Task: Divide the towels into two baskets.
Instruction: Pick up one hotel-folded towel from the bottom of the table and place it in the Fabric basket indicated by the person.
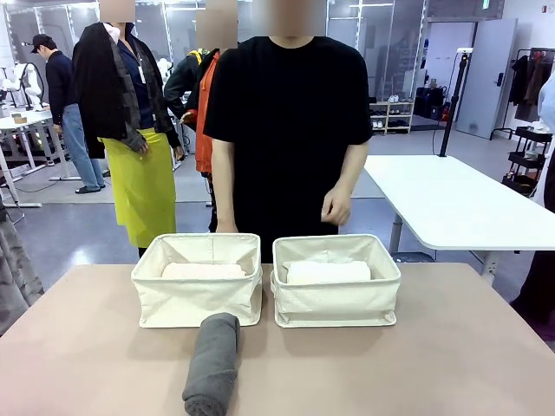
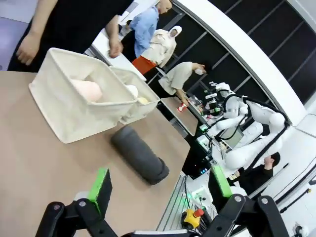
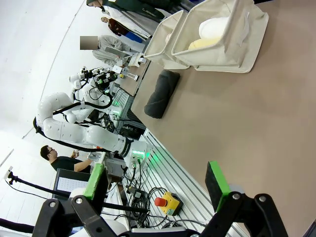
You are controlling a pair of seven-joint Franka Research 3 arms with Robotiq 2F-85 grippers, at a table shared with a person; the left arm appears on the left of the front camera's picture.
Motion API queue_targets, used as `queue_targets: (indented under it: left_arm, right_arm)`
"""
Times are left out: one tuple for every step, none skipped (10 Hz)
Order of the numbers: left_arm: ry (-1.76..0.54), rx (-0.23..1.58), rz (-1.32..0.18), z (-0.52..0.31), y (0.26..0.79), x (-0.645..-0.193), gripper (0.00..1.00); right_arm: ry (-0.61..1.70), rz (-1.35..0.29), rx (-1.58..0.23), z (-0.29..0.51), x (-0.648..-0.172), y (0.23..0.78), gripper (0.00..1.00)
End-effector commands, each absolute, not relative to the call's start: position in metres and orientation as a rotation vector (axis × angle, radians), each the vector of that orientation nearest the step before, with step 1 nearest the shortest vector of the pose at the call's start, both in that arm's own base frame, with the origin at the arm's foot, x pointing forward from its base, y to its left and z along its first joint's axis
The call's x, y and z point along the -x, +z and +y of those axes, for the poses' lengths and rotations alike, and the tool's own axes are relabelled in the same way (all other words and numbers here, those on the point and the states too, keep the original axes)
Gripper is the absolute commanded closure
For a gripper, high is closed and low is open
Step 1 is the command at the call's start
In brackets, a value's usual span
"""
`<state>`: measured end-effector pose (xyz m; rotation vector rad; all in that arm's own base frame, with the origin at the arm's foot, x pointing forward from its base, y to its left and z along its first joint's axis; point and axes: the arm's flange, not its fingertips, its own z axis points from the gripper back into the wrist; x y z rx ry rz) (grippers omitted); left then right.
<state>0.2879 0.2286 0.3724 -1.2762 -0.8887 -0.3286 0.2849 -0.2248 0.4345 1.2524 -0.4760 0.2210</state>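
Ahead of my left jaws: grey towel on the table, baskets beyond it.
Left gripper: spread, empty.
Right gripper: I see it spread, empty.

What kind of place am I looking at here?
Probably a robotics lab or test workshop, not a home: a red emergency-stop button and loose cables sit beside the table, and a white worktable stands on an open floor behind.
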Motion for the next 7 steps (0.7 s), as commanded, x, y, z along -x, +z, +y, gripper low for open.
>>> queue_targets:
  left_arm:
    - [-0.324,1.237,-0.93,0.2266,0.3793,-0.2975,0.0]
    - [-0.329,1.276,-0.889,0.2286,0.3724,-0.2879,0.0]
    - [-0.329,1.276,-0.889,0.2286,0.3724,-0.2879,0.0]
    - [-0.329,1.276,-0.889,0.2286,0.3724,-0.2879,0.0]
    - [-0.329,1.276,-0.889,0.2286,0.3724,-0.2879,0.0]
    - [-0.329,1.276,-0.889,0.2286,0.3724,-0.2879,0.0]
    - [-0.329,1.276,-0.889,0.2286,0.3724,-0.2879,0.0]
  right_arm:
    - [0.228,-0.501,-1.264,-0.2228,-0.2836,0.4364,0.0]
    - [0.228,-0.501,-1.264,-0.2228,-0.2836,0.4364,0.0]
    - [0.228,-0.501,-1.264,-0.2228,-0.2836,0.4364,0.0]
    - [0.228,-0.501,-1.264,-0.2228,-0.2836,0.4364,0.0]
    - [0.228,-0.501,-1.264,-0.2228,-0.2836,0.4364,0.0]
    - [0.228,-0.501,-1.264,-0.2228,-0.2836,0.4364,0.0]
    - [0.228,-0.501,-1.264,-0.2228,-0.2836,0.4364,0.0]
